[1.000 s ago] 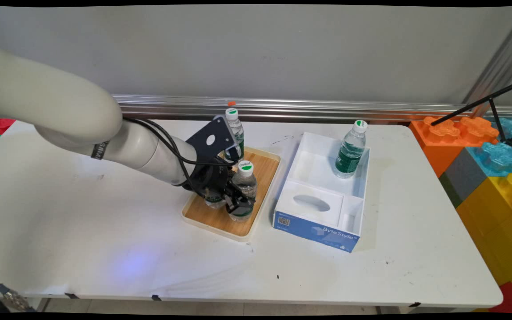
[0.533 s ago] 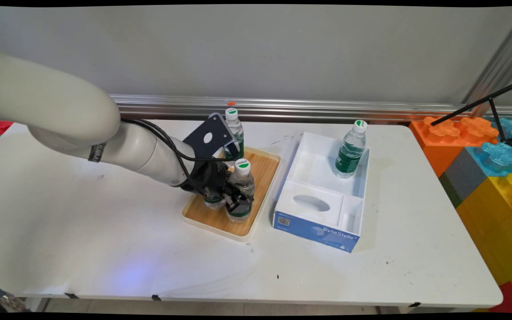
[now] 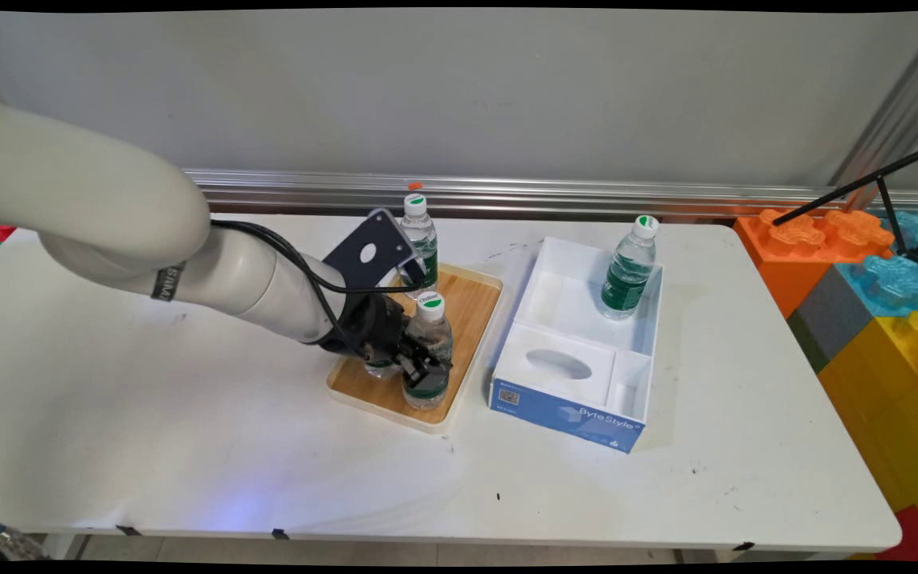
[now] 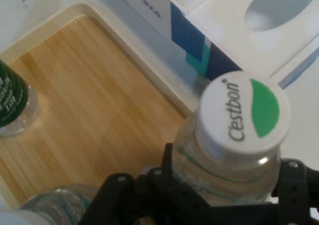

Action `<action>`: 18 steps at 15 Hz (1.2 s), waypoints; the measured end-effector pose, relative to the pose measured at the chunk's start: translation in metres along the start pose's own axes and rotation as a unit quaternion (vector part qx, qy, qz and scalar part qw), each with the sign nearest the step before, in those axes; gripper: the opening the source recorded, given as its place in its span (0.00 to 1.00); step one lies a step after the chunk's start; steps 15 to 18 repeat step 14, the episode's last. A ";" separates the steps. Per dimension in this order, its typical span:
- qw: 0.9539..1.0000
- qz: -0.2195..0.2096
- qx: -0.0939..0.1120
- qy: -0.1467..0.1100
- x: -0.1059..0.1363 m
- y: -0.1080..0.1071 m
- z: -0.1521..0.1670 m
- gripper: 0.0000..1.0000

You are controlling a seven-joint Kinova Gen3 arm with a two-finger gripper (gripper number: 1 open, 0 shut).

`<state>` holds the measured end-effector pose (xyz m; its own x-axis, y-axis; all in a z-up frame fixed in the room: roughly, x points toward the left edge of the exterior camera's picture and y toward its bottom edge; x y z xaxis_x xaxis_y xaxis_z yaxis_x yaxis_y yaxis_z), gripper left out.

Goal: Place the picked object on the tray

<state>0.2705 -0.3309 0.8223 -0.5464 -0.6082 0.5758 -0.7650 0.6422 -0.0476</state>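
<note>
1. Hand clamped around a water bottle, fingers on its body below the white-and-green cap.
2. Bottle upright at near right corner of wooden tray on the surface.
3. Second bottle at tray's far end; third bottle in white box, beside the tray.

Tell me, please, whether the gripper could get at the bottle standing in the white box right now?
Probably not at once: the gripper is shut on the front tray bottle. Otherwise the boxed bottle stands uncovered.
</note>
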 end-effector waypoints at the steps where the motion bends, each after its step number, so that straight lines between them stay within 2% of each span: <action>1: 1.000 -0.002 0.000 0.000 -0.001 0.001 0.000 0.00; 10: 1.000 -0.010 -0.004 0.003 -0.008 0.010 0.008 0.00; 11: 1.000 -0.009 -0.004 0.004 -0.008 0.011 0.008 1.00; 18: 1.000 -0.006 -0.005 0.005 -0.010 0.012 0.009 1.00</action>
